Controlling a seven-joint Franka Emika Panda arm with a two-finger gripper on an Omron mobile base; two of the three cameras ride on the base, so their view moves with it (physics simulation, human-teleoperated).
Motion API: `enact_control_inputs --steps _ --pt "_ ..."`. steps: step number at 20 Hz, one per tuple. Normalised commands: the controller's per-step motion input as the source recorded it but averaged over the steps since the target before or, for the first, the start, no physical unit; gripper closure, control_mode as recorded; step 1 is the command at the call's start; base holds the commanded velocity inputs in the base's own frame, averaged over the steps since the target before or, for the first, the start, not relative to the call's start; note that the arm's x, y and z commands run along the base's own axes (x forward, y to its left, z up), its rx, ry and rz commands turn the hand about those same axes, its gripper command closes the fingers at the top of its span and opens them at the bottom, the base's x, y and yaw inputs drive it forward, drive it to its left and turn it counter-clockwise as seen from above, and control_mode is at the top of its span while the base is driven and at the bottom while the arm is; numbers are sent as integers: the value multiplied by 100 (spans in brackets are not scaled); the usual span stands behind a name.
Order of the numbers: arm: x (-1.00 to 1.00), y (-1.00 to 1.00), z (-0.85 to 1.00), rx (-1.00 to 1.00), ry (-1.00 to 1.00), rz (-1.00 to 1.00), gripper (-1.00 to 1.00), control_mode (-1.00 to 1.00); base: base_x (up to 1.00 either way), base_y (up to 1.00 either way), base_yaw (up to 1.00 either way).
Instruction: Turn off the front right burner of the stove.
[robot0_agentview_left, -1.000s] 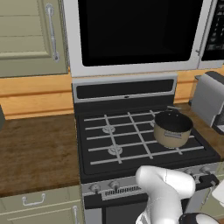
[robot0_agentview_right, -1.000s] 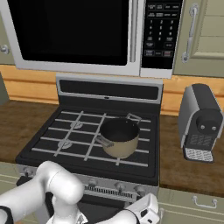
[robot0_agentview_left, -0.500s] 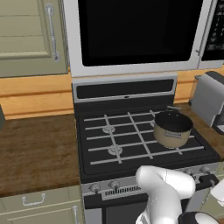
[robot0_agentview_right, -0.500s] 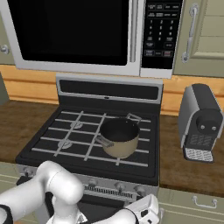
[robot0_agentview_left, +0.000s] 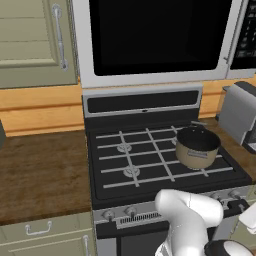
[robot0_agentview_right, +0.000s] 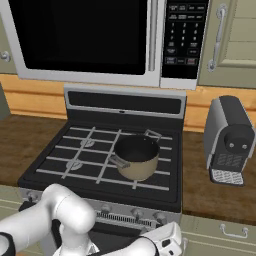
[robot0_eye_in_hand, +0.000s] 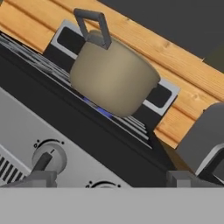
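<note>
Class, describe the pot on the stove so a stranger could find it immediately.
Start at the black stove below the big microwave. On the right side of its pale grates stands a tan pot with a dark inside and grey handles. It is the sole vessel there, with a blue flame under it.

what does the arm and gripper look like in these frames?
Glossy white rounded arm links with dark joint sections. The gripper has two small dark grey blocky fingertips. No cables visible.

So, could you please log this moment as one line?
stove | pot on right grates, blue flame under it | gripper open, low, facing knob | knob untouched
</note>
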Motion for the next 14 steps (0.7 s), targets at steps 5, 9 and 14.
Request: enact_control_inputs --steps 5,9,14 --pt "2 0 -1 5 2 0 -100 -100 0 0 0" --pt "8 0 -6 6 6 0 -100 -100 0 0 0" --pt "13 -6 -6 7 5 0 -100 -100 0 0 0"
